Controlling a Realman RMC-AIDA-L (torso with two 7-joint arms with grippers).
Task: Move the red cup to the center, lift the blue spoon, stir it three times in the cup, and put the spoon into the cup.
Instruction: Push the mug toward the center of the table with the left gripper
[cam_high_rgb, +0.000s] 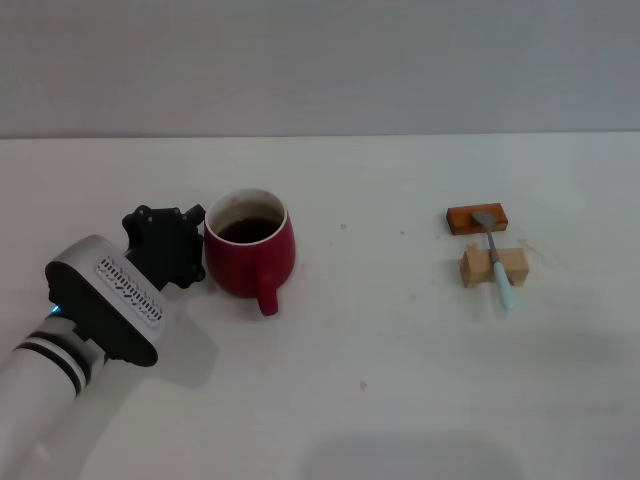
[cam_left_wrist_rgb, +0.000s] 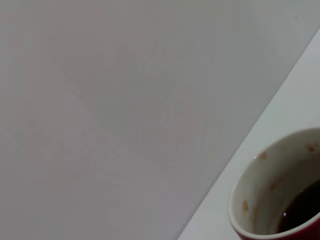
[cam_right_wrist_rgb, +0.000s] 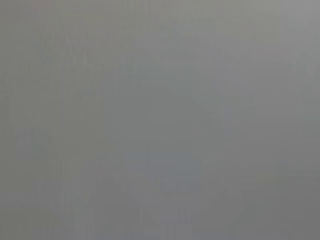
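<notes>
The red cup (cam_high_rgb: 250, 258) stands left of the table's middle, with dark liquid inside and its handle toward the front. In the left wrist view its rim and white inside (cam_left_wrist_rgb: 272, 200) show at one corner. My left gripper (cam_high_rgb: 193, 246) is right beside the cup's left side, on the end of the arm that comes in from the front left. The blue spoon (cam_high_rgb: 497, 262) lies at the right with its grey bowl on the orange-brown block and its pale handle across the wooden block. My right gripper is out of view, and the right wrist view shows only grey.
An orange-brown flat block (cam_high_rgb: 478, 217) and a light wooden block (cam_high_rgb: 474, 268) sit at the right under the spoon. The white table (cam_high_rgb: 400, 380) reaches back to a grey wall.
</notes>
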